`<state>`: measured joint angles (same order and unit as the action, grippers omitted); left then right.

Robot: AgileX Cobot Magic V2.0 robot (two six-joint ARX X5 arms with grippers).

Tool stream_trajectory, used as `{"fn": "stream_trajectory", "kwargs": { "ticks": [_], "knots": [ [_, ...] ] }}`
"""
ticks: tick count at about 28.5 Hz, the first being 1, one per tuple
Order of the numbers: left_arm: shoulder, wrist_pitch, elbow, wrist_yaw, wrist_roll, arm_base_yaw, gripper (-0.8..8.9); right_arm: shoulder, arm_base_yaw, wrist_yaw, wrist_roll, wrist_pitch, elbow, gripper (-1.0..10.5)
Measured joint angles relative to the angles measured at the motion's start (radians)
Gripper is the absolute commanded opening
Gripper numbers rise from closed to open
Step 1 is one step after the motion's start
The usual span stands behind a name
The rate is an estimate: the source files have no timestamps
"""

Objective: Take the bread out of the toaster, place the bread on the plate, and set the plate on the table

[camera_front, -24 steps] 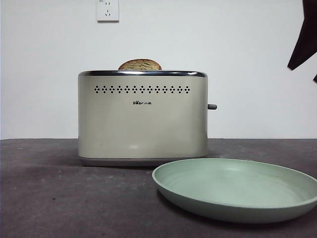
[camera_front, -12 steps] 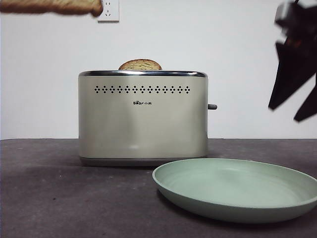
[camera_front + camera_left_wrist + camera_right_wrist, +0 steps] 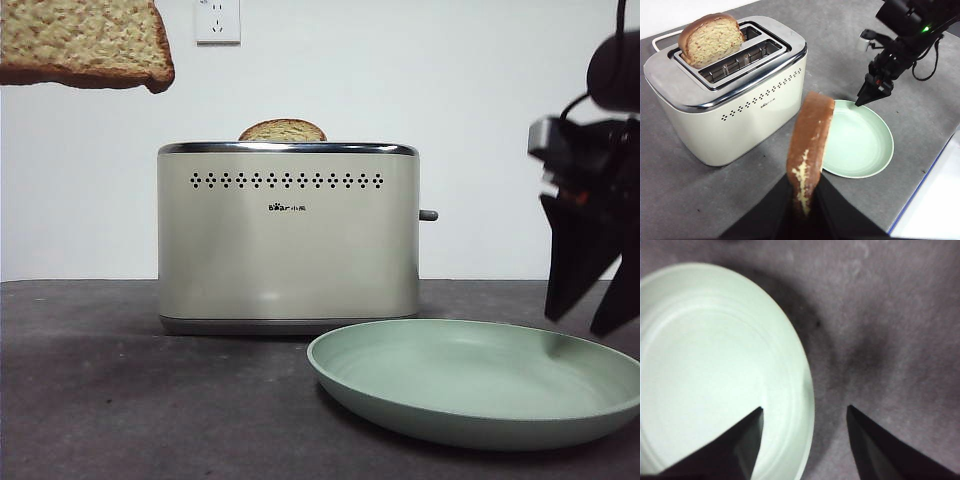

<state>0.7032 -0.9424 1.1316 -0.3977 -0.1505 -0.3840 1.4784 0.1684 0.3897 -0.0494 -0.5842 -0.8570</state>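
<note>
The plate (image 3: 480, 385) lies on the table (image 3: 120, 400) before the toaster (image 3: 288, 235). The right claw (image 3: 805, 440) hangs spread wide astride the plate's rim, touching nothing. The left claw (image 3: 804, 200) is clamped on the bread (image 3: 807, 145), high above the table; a second slice (image 3: 710, 39) stands in the toaster.

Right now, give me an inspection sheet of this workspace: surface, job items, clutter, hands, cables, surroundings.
Surface: dark mottled table, no spills seen.
Job's things: cream toaster upright, one slice standing in a slot; a second bread slice held in the air; pale green plate on the table beside the toaster, nothing in it.
Clutter: nothing seen.
Hands: left hand shut on the bread slice, raised; right hand open, straddling the plate's rim.
Cables: black cable looping on the right arm; pale cord behind the toaster.
Surroundings: white wall, socket.
</note>
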Motion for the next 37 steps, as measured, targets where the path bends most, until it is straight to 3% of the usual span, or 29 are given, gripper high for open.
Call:
{"fn": "stream_trajectory", "kwargs": {
  "ticks": [5,9,17,20,30,37],
  "knots": [
    [0.000,0.000,0.000,0.000,0.004,0.000,0.06,0.069,0.014,0.000,-0.003,0.019,0.000,1.4],
    [0.000,0.000,0.000,0.000,0.008,0.000,0.06,0.095,0.021,0.000,-0.004,0.028,0.000,0.0],
    [0.010,0.003,0.000,-0.013,0.037,0.000,0.06,0.079,0.026,0.064,-0.005,0.046,-0.001,0.0],
    [0.029,0.016,0.000,-0.085,0.053,0.000,0.06,0.019,0.045,0.109,-0.006,0.045,-0.001,0.0],
    [0.224,0.093,0.000,-0.384,0.094,0.000,0.06,-0.161,0.241,0.116,0.042,0.087,-0.001,0.0],
    [0.492,0.116,0.000,-0.470,0.067,-0.032,0.06,-0.182,0.357,0.117,0.129,0.194,-0.001,0.0]
  ]
}}
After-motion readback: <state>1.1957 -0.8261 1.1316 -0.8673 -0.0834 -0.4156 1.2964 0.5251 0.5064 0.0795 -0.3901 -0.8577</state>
